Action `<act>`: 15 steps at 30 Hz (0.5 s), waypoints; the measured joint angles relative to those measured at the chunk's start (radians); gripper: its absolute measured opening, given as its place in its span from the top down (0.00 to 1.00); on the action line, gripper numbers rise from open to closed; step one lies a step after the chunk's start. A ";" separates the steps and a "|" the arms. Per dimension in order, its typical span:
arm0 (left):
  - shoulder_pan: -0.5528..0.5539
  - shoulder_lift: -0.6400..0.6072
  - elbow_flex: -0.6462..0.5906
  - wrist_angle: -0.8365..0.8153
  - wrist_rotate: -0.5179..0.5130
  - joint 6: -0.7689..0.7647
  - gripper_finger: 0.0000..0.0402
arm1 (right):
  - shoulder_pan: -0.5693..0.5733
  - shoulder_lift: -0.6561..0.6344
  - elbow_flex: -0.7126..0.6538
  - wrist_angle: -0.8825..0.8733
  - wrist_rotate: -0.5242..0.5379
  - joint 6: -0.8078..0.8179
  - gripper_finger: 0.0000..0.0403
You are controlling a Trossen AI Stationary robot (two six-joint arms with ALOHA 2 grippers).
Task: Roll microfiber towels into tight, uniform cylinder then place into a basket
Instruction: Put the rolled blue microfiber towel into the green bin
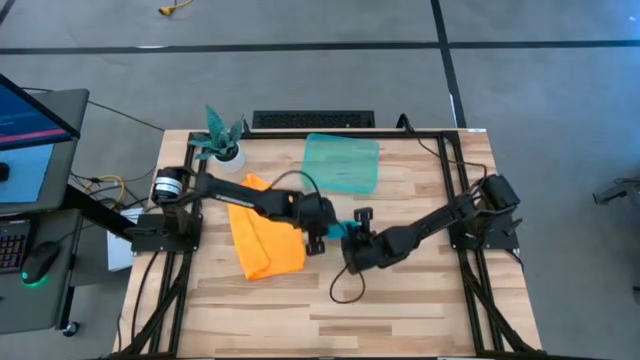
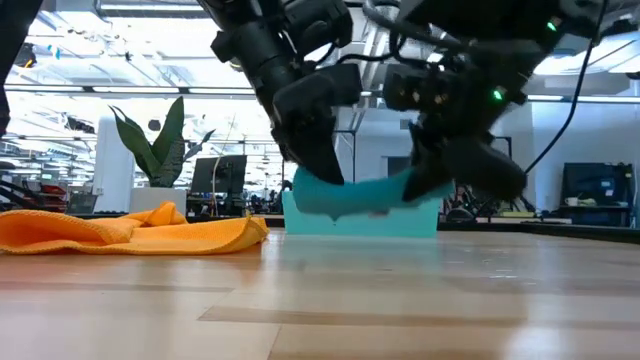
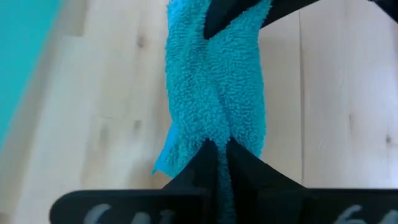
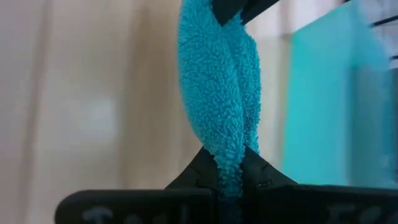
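Note:
A turquoise microfiber towel (image 2: 360,195), rolled into a thick strand, hangs above the table's middle between my two grippers. My left gripper (image 1: 322,236) is shut on its left end and my right gripper (image 1: 352,242) on its right end. The orange towel (image 1: 265,240) lies crumpled flat on the table to the left, under my left arm. The teal-green basket (image 1: 343,163) stands at the far middle of the table, beyond the held towel. My left gripper pinches the roll's left end (image 3: 214,134) between its two fingers, slanting down from the table's left, in line with the roll. The roll is lifted clear of the table and spans to the other gripper (image 3: 239,12). My right gripper pinches the roll's right end (image 4: 227,146) between its two fingers, slanting down from the table's right, in line with the roll. The towel stretches away to the other gripper (image 4: 233,9), clear of the wood and sagging a little in the middle (image 2: 345,208).
A small white pot with a teal plant (image 1: 222,142) stands at the far left corner. A black cable (image 1: 345,290) loops from my right gripper. Bare wood lies along the near edge (image 1: 330,325).

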 joint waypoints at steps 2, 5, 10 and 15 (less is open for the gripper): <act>0.037 -0.029 0.000 -0.011 0.038 0.019 0.98 | -0.028 -0.033 0.000 0.007 0.003 -0.048 0.92; 0.093 -0.055 0.001 -0.017 0.084 0.056 0.98 | -0.086 -0.092 -0.001 0.010 0.001 -0.118 0.92; 0.195 -0.076 0.004 -0.007 0.109 0.118 0.98 | -0.218 -0.183 0.000 0.030 -0.046 -0.232 0.92; 0.310 -0.086 0.005 0.018 0.176 0.156 0.98 | -0.352 -0.221 0.000 0.070 -0.150 -0.297 0.92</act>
